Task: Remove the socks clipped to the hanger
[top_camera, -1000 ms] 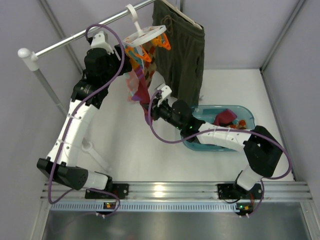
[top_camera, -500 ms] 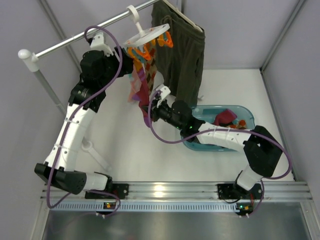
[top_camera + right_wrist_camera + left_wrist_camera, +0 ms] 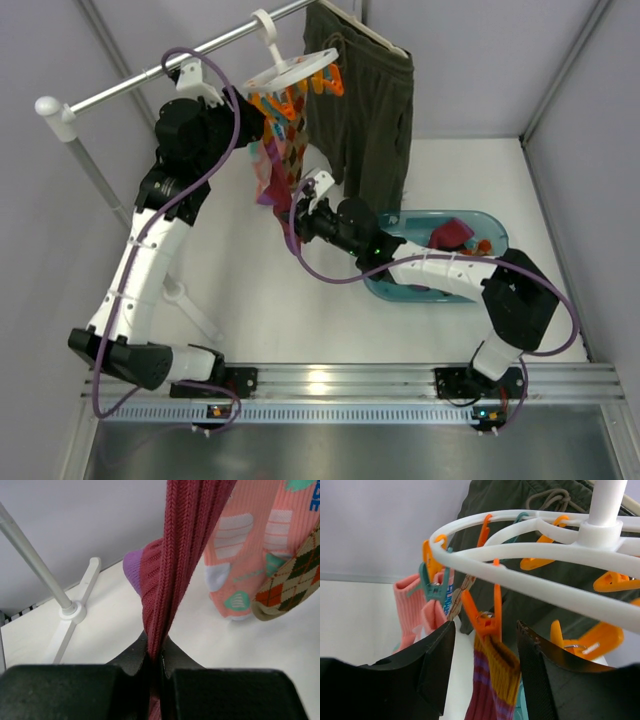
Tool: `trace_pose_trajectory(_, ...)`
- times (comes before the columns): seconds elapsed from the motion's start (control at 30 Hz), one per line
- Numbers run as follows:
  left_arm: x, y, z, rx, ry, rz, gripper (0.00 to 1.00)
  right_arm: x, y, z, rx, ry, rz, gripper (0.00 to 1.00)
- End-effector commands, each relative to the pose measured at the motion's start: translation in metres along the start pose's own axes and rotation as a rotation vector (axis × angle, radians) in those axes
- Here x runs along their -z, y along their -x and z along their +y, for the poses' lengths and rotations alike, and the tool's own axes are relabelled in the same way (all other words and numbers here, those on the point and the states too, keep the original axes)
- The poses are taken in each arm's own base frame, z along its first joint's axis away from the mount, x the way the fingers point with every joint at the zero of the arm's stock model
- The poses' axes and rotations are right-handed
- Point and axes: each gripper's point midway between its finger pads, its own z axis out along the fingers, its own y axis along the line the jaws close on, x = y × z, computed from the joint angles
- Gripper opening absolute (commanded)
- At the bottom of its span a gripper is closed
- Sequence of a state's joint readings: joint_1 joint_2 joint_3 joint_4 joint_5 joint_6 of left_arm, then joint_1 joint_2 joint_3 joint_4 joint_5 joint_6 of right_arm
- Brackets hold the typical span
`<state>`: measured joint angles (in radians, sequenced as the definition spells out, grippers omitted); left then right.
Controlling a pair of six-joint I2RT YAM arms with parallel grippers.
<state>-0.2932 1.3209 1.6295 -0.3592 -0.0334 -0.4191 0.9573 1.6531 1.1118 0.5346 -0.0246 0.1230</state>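
Right gripper (image 3: 155,656) is pinched shut on the maroon sock (image 3: 175,555) low down, drawing it taut beneath the white ring hanger (image 3: 530,555), likely so it slips free once its peg gives. Left gripper (image 3: 486,645) stands part open, fingers (image 3: 437,665) flanking the orange peg (image 3: 484,620) that bites what looks to be this sock's mustard-striped cuff, apparently without touching it. Pink sock (image 3: 240,535) and argyle sock (image 3: 295,575) hang just beside, both untouched.

White hanger (image 3: 545,552), orange pegs (image 3: 485,616); maroon sock (image 3: 176,555), pink sock (image 3: 246,545), orange-brown diamond sock (image 3: 295,575).
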Motion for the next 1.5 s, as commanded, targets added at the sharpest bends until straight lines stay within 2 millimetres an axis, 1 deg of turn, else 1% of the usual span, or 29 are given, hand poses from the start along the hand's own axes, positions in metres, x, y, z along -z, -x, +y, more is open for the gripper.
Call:
trace_pose_trajectory(0.0, -0.019, 0.029, -0.016, -0.008, -0.065, -0.084, 0.56, -0.006, 0.024, 0.017, 0.011, 0.068, -0.05, 0.0)
trace_pose_trajectory(0.07, -0.023, 0.034, -0.028, -0.015, -0.126, -0.104, 0.54, -0.005, 0.025, 0.018, 0.011, 0.072, -0.049, 0.01)
trace_pose_trajectory(0.2, -0.038, 0.038, -0.03, -0.023, -0.128, -0.115, 0.52, -0.008, 0.023, 0.019, 0.018, 0.081, -0.034, 0.01)
trace_pose_trajectory(0.27, -0.043, 0.037, -0.029, -0.024, -0.126, -0.113, 0.4, -0.007, 0.021, 0.021, 0.023, 0.093, -0.03, 0.0)
trace_pose_trajectory(0.3, -0.046, 0.036, -0.028, -0.025, -0.119, -0.111, 0.31, -0.006, 0.02, 0.02, 0.024, 0.091, -0.027, 0.0)
trace_pose_trajectory(0.33, -0.047, 0.035, -0.026, -0.026, -0.113, -0.112, 0.29, -0.005, 0.021, 0.02, 0.029, 0.092, -0.029, 0.0)
trace_pose_trajectory(0.4, -0.05, 0.034, -0.023, -0.033, -0.1, -0.112, 0.16, -0.001, 0.014, 0.019, 0.033, 0.091, -0.017, 0.0)
trace_pose_trajectory(0.43, -0.051, 0.033, -0.022, -0.033, -0.096, -0.109, 0.08, 0.004, 0.01, 0.018, 0.032, 0.084, -0.007, 0.0)
trace_pose_trajectory(0.47, -0.052, 0.031, -0.021, -0.033, -0.093, -0.107, 0.08, 0.008, 0.006, 0.017, 0.03, 0.082, 0.001, 0.0)
trace_pose_trajectory(0.5, -0.053, 0.03, -0.02, -0.031, -0.089, -0.105, 0.08, 0.017, 0.011, 0.018, 0.029, 0.08, -0.01, 0.0)
trace_pose_trajectory(0.53, -0.053, 0.03, -0.019, -0.028, -0.084, -0.104, 0.06, 0.026, -0.007, 0.014, 0.027, 0.065, 0.025, 0.0)
trace_pose_trajectory(0.57, -0.053, 0.028, -0.02, -0.023, -0.086, -0.101, 0.01, 0.033, -0.009, 0.012, 0.026, 0.056, 0.027, 0.0)
trace_pose_trajectory(0.6, -0.054, 0.026, -0.018, -0.023, -0.083, -0.096, 0.0, 0.043, -0.002, 0.012, 0.026, 0.05, 0.005, 0.0)
trace_pose_trajectory(0.63, -0.054, 0.026, -0.018, -0.022, -0.084, -0.096, 0.0, 0.053, -0.018, 0.005, 0.024, 0.024, 0.037, 0.0)
trace_pose_trajectory(0.67, -0.055, 0.023, -0.017, -0.014, -0.081, -0.09, 0.0, 0.06, -0.021, 0.004, 0.025, 0.017, 0.04, 0.0)
trace_pose_trajectory(0.7, -0.055, 0.022, -0.017, -0.01, -0.08, -0.089, 0.0, 0.067, -0.013, 0.003, 0.025, 0.01, 0.016, 0.0)
trace_pose_trajectory(0.73, -0.055, 0.021, -0.018, -0.007, -0.087, -0.084, 0.0, 0.071, -0.019, -0.001, 0.02, 0.001, 0.027, 0.0)
trace_pose_trajectory(0.77, -0.056, 0.02, -0.019, 0.003, -0.09, -0.079, 0.08, 0.072, -0.016, -0.002, 0.021, 0.002, 0.024, 0.0)
trace_pose_trajectory(0.83, -0.056, 0.018, -0.02, 0.012, -0.096, -0.073, 0.34, 0.069, -0.007, -0.005, 0.028, 0.006, 0.028, 0.0)
trace_pose_trajectory(0.87, -0.056, 0.017, -0.022, 0.018, -0.106, -0.068, 0.43, 0.067, -0.003, -0.005, 0.038, 0.009, 0.03, 0.0)
trace_pose_trajectory(0.9, -0.055, 0.017, -0.023, 0.017, -0.112, -0.067, 0.62, 0.063, -0.003, -0.006, 0.044, 0.013, 0.038, 0.0)
trace_pose_trajectory(0.97, -0.055, 0.018, -0.023, 0.016, -0.114, -0.07, 0.77, 0.055, 0.008, -0.002, 0.061, 0.04, 0.032, 0.0)
trace_pose_trajectory(1.1, -0.053, 0.019, -0.022, -0.008, -0.111, -0.075, 0.8, 0.042, 0.014, 0.001, 0.063, 0.067, 0.038, 0.0)
trace_pose_trajectory(1.2, -0.053, 0.021, -0.024, -0.029, -0.123, -0.082, 0.64, 0.039, 0.018, 0.002, 0.052, 0.093, 0.024, 0.0)
trace_pose_trajectory(1.23, -0.054, 0.02, -0.024, -0.035, -0.126, -0.082, 0.51, 0.038, 0.018, 0.003, 0.05, 0.102, 0.023, 0.0)
trace_pose_trajectory(1.33, -0.054, 0.022, -0.025, -0.05, -0.133, -0.091, 0.35, 0.037, 0.015, 0.003, 0.039, 0.117, 0.027, 0.0)
trace_pose_trajectory(1.37, -0.054, 0.021, -0.024, -0.051, -0.133, -0.089, 0.26, 0.036, 0.016, 0.003, 0.038, 0.119, 0.024, 0.0)
trace_pose_trajectory(1.43, -0.055, 0.02, -0.024, -0.051, -0.132, -0.088, 0.19, 0.036, 0.013, 0.002, 0.035, 0.12, 0.032, 0.0)
trace_pose_trajectory(1.47, -0.055, 0.019, -0.023, -0.048, -0.129, -0.087, 0.12, 0.036, 0.012, 0.0, 0.035, 0.116, 0.036, 0.0)
